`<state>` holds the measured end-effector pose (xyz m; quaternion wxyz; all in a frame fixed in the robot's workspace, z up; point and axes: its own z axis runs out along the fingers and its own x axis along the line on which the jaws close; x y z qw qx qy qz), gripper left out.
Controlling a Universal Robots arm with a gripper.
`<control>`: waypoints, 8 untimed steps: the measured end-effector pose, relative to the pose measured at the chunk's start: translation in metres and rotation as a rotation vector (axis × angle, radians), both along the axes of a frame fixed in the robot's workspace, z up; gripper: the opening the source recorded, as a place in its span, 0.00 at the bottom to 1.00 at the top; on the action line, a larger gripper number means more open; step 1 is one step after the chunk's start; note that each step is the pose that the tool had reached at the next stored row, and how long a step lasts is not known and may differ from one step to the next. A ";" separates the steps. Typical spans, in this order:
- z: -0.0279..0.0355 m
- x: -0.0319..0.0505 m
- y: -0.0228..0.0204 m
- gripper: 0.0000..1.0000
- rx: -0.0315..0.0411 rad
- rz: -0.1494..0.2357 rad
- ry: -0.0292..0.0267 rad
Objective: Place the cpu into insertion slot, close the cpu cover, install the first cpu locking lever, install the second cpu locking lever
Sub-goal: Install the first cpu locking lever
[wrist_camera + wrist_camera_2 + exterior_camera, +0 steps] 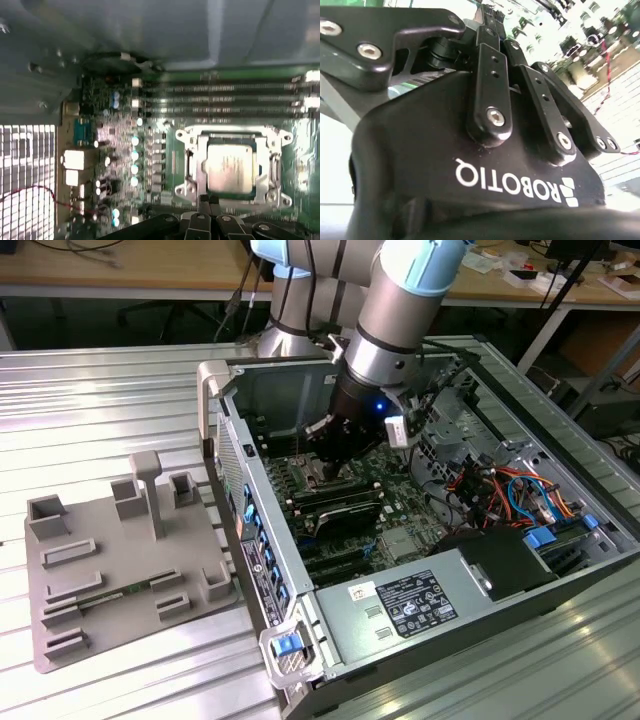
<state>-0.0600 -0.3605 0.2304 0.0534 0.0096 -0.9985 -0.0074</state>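
Reaching down into the open computer case (300, 640), the one arm (400, 320) holds its end effector (330, 455) just above the motherboard; its fingers are pressed together. In the first wrist view one cpu (229, 169), a flat square chip with a silvery top, sits in the insertion slot (231, 137), and one cpu cover (200, 165), a thin silver frame, lies flat around it, its cut-out showing the chip. Beside the slot run four long memory slots (225, 100), lying parallel, and a row of small round capacitors (134, 160) stands on the green board. In the exterior view one grey power supply box (410, 605) fills the near corner of the case, with a bundle of red, blue and orange cables (510, 490) toward the exterior view's right. One grey parts holder (110, 570) with upright posts and pockets lies right beside the case, at the exterior view's left. Both rest on a ribbed metal table (80, 390). Behind it stand wooden workbenches (120, 270) in a workshop room.
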 end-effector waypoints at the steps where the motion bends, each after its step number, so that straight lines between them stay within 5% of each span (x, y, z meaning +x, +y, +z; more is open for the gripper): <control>1: -0.0001 -0.0001 -0.0001 0.11 0.0007 0.067 0.0000; 2: -0.0004 -0.0001 0.0000 0.11 -0.0014 0.070 -0.0675; 3: -0.0003 -0.0002 0.0000 0.11 -0.0017 0.070 -0.0721; 6: 0.0020 -0.0004 -0.0001 0.11 -0.0022 0.070 -0.0734; 8: 0.0099 -0.0009 0.0000 0.11 -0.0019 0.070 -0.0747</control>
